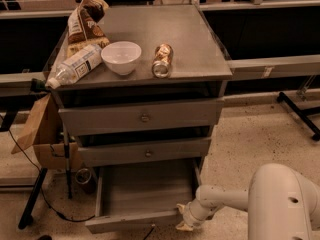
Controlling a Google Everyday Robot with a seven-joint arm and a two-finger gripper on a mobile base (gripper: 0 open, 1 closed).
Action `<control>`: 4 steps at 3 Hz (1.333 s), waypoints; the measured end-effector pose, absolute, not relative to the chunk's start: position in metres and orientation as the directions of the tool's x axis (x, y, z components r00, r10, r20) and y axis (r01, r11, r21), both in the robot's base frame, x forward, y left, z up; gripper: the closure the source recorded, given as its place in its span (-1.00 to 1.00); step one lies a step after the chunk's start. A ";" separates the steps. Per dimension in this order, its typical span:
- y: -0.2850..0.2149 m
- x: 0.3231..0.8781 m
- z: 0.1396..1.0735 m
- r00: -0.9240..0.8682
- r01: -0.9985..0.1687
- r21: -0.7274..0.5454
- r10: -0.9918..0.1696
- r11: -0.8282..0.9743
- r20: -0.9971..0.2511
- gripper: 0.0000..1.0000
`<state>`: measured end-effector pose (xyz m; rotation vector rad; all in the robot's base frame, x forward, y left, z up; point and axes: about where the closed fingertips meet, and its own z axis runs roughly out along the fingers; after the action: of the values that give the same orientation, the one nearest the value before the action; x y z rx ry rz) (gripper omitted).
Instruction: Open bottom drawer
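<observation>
The bottom drawer [131, 220] of the grey metal cabinet is pulled well out, and its shallow grey tray [145, 189] shows empty. Its slim front panel is at the picture's lower edge; the knob is hidden. My gripper [184, 221] sits at the right end of that front panel, at the end of the white arm [225, 199] reaching in from the lower right. The top drawer [142, 117] and middle drawer [145, 153] are closed, each with a small round knob.
On the cabinet top [195, 39] are a white bowl [121, 56], a lying can [162, 60], a lying plastic bottle [74, 66] and a snack bag [82, 21]. An open cardboard box [55, 154] stands at the left. Black frames stand behind and to the right.
</observation>
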<state>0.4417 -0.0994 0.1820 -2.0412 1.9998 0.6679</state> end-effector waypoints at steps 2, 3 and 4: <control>-0.101 0.448 0.193 -0.022 -0.989 0.142 -0.891 -0.048 -0.454 1.00; -0.101 0.453 0.194 -0.022 -0.989 0.142 -0.891 -0.048 -0.454 1.00; -0.101 0.458 0.195 -0.023 -0.989 0.139 -0.891 -0.045 -0.454 0.72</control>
<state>0.4585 -0.1010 0.1950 -2.0228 1.9987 0.6364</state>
